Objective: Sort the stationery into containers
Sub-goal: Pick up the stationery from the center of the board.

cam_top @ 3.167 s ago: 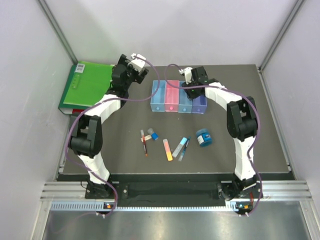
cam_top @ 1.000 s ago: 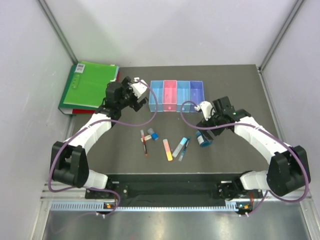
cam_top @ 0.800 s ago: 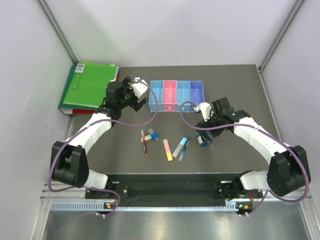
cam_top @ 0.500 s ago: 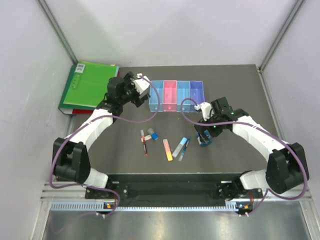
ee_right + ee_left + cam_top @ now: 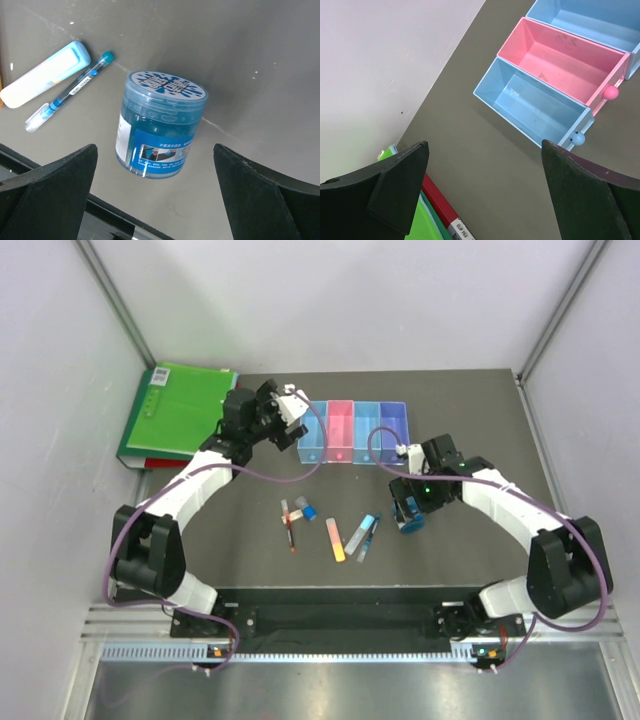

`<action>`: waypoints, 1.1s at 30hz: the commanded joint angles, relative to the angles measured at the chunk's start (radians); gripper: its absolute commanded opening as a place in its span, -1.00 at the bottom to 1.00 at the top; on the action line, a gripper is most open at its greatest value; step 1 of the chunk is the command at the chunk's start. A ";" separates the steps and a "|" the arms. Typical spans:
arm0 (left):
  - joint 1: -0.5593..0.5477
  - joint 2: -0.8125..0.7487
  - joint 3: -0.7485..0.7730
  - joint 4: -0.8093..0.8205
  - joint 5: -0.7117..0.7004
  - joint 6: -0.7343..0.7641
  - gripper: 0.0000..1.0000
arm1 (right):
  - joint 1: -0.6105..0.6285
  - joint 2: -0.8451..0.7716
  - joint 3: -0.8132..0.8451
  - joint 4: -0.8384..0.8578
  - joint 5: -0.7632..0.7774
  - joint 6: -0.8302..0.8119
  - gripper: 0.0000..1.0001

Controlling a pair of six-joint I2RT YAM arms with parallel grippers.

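Right wrist: open jaws bracket the round blue tub

Seen from the right wrist, the round blue tub (image 5: 162, 127) lies on its side on the dark table (image 5: 260, 55), lid toward the back, with one finger of the right gripper (image 5: 155, 150) at its 9 o'clock and the other at its 3 o'clock. The jaws are spread wide and hold nothing; bare table shows on both sides, so neither finger touches the tub.

It looks like rigid, smooth plastic, probably light and not fragile, but the curved, glossy wall could slip or spin under a shallow pinch. The best hold is likely across the labelled wall, below the lid, with the fingers on opposite sides. Gripping the lid alone risks lifting it off.

A thin blue pen (image 5: 70, 90) and a pale flat stick (image 5: 45, 75) lie at the tub's 10 o'clock, near it but clear of the fingers.

From the top camera, the tub sits at about 4 o'clock from the table's centre, and the row of bins (image 5: 343, 455) at 12 o'clock. The left gripper (image 5: 484, 145) hovers beside the leftmost light blue bin (image 5: 485, 95), equally wide open and empty
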 commanded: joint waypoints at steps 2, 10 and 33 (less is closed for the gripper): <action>-0.009 -0.002 0.031 0.033 0.002 0.010 0.98 | -0.007 0.020 0.006 0.018 0.039 0.026 0.99; -0.009 -0.032 0.002 0.076 0.001 0.025 0.98 | -0.005 0.095 0.016 -0.008 0.041 0.012 0.99; 0.007 0.022 -0.003 0.163 -0.018 0.054 0.98 | 0.069 0.144 0.026 -0.010 0.006 0.012 0.05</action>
